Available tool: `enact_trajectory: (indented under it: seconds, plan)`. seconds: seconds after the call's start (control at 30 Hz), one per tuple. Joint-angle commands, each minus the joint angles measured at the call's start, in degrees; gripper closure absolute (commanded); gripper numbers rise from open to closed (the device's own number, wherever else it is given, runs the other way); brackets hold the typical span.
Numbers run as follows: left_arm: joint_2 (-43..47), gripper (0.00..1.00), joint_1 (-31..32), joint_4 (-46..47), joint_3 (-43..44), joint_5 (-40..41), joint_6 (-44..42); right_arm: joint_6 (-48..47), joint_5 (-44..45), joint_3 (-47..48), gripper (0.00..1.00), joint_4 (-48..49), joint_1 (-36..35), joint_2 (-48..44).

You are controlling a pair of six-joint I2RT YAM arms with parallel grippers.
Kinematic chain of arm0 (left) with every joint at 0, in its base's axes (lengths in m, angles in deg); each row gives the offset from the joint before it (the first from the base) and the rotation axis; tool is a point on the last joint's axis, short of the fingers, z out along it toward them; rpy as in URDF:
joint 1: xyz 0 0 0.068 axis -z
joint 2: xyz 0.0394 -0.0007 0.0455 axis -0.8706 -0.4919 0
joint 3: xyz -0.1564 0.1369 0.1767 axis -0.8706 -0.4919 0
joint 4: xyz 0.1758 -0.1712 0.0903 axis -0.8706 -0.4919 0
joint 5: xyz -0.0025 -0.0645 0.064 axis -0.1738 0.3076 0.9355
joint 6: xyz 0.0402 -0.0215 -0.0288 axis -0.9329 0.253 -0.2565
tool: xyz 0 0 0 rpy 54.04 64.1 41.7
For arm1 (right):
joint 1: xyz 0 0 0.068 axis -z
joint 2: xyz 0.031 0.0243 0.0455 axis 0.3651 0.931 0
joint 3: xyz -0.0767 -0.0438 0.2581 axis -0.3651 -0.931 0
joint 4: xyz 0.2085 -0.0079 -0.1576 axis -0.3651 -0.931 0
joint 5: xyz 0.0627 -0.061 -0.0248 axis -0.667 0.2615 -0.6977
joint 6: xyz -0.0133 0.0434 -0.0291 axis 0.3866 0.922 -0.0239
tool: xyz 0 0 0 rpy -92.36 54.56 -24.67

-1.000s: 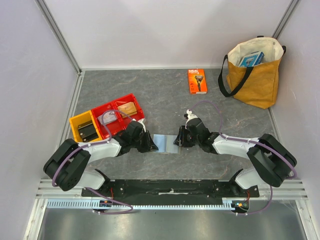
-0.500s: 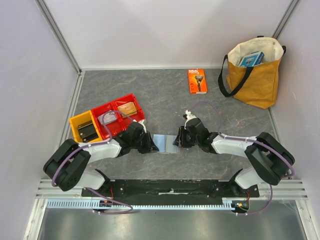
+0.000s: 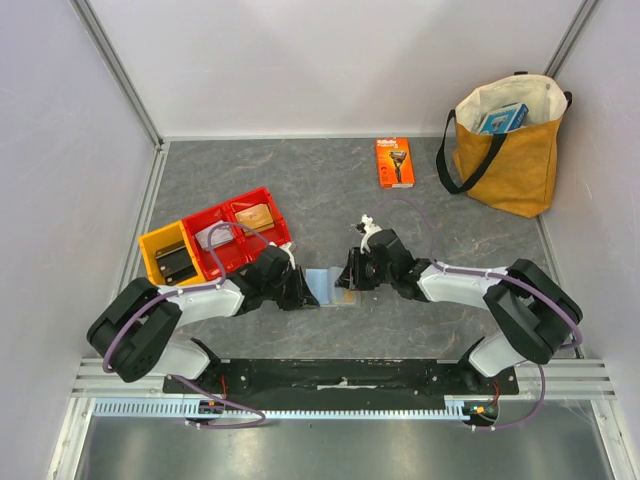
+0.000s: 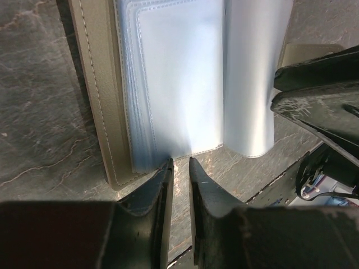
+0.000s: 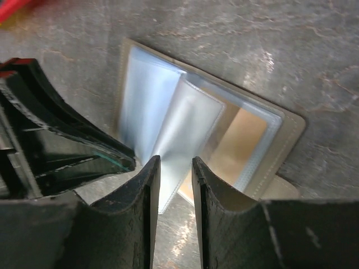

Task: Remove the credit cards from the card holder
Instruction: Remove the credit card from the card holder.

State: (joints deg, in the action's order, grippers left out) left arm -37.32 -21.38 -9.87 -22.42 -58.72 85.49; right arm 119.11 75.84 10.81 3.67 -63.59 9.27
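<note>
The grey card holder (image 3: 322,283) lies open on the table between my grippers, its clear, light blue sleeves up. It also shows in the left wrist view (image 4: 92,84) and the right wrist view (image 5: 291,131). A tan-orange card (image 5: 241,145) sits in a sleeve on the right half and shows in the top view (image 3: 345,296). No blackish card shows in the holder. My left gripper (image 3: 303,292) (image 4: 179,163) is almost shut and empty, tips at the sleeves' near edge. My right gripper (image 3: 345,278) (image 5: 175,161) is almost shut over a lifted sleeve page (image 4: 249,84).
A yellow bin (image 3: 150,255) holding a black object and red bins (image 3: 262,192) stand left of the holder. An orange razor package (image 3: 394,162) lies at the back. A tan tote bag (image 3: 505,150) stands at the back right. Walls close the sides.
My right gripper has moved left over the holder. A sleeve page has risen and the tan-orange card beneath it now shows. The left gripper has barely moved.
</note>
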Motion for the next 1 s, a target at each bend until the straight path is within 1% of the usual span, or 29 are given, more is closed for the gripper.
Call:
enact_trajectory:
  seconds: [0.0,0.17,0.27,0.3,0.37,0.47,0.53,0.63,0.73,0.8,0.87,0.93,0.97]
  plan:
    - [0.2,0.76,0.4,-1.9,-1.0,1.0,0.3,-0.2,-4.0,4.2,0.64,2.9,-0.5,-0.1]
    - [3.9,0.77,0.4,-1.9,-1.8,2.2,1.5,-0.4,-7.2,8.3,0.63,3.1,-1.8,2.4]
    - [8.1,0.76,0.5,-3.2,-2.0,3.4,2.0,-1.3,-9.4,11.5,0.60,2.7,-3.6,6.0]
    - [9.5,0.76,0.4,-5.1,-1.9,3.9,2.1,-1.7,-10.2,12.8,0.58,2.2,-4.1,7.1]
    - [12.9,0.75,0.5,-6.8,-1.9,5.1,2.4,-3.5,-11.0,15.0,0.54,0.1,-4.8,8.1]
    - [18.4,0.75,0.5,-10.0,-1.1,6.7,2.4,-6.1,-6.9,15.6,0.51,-3.4,-4.9,5.9]
    - [21.2,0.73,0.6,-11.9,-0.1,7.0,2.3,-7.8,-0.5,15.1,0.47,-6.9,-4.9,3.3]
    - [23.1,0.72,0.5,-13.0,1.7,6.1,1.6,-8.6,4.9,12.8,0.45,-8.4,-4.8,-1.6]
    - [21.9,0.71,0.5,-13.1,5.3,3.1,0.7,-8.0,10.1,10.0,0.44,-9.2,-4.2,-5.0]
    - [19.9,0.71,0.5,-12.7,7.5,0.4,0.5,-7.9,10.9,8.6,0.44,-9.0,-3.6,-5.4]
    - [19.0,0.71,0.7,-11.8,8.6,-0.6,0.4,-7.7,9.7,8.5,0.45,-8.8,-3.3,-4.1]
    - [18.4,0.71,0.7,-11.3,9.2,0.2,0.2,-7.1,9.2,8.4,0.45,-8.5,-3.3,-3.2]
    - [18.2,0.71,0.7,-11.5,9.4,1.2,-0.2,-6.5,10.3,8.1,0.45,-8.1,-3.3,-3.4]
